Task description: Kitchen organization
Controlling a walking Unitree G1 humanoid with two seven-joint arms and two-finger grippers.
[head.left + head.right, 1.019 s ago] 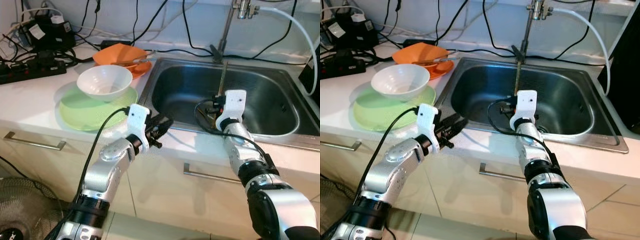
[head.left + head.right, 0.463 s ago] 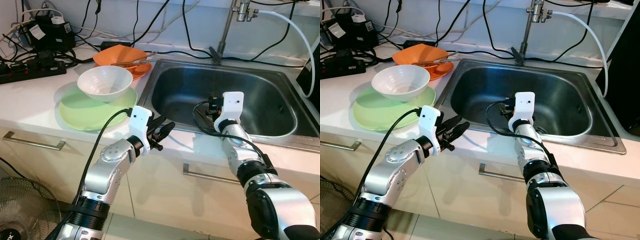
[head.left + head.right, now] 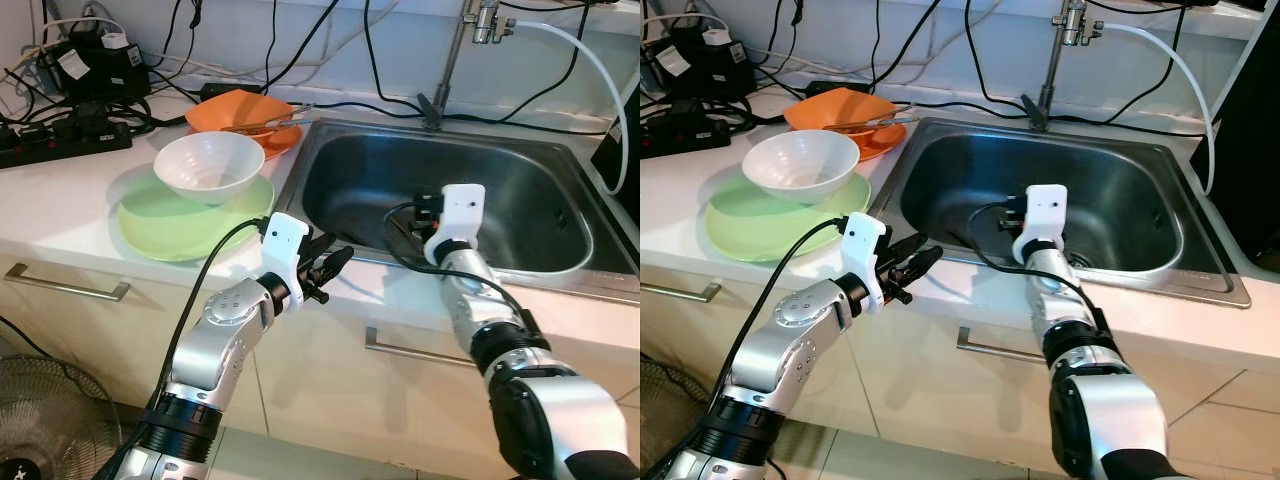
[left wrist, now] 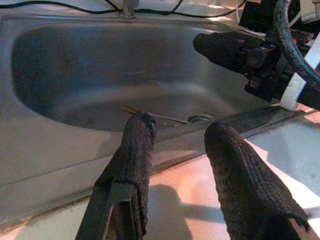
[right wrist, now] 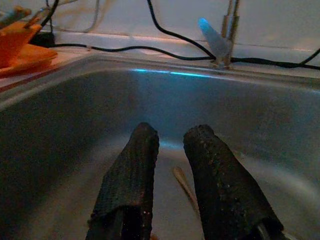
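So the thing just put down looks like a thin pale stick (chopstick maybe, hard to tell) lying flat on the bottom of the sink, close to the drain. The right pincer is down inside the sink, hanging just above the stick, fingers parted by a narrow gap and holding nothing. The left pincer sits over the surface at the sink's front-left rim, spread wide, also empty.

What I'd worry about:

- The stick is skinny and flat on slick steel. If it had to come out again, those fat black fingers could easily close over it and just skate it sideways toward the drain instead of pinching it.
- The gap on the right pincer looks tight for a clean approach. If it drops as is, one finger may land on top of the stick and pin it rather than straddle it.
- The right arm's cable loops near the sink's front rim; going deeper could snag it there.
- The left pincer is near the green plate, which carries the white bowl, on the surface left of the sink. A careless swing of that arm could shove the stack toward the edge.
- Behind the bowl, an orange dish with tongs sits close to the sink's back-left corner, beside a tangle of cables and a power strip. Any splashing from the sink heads that way.
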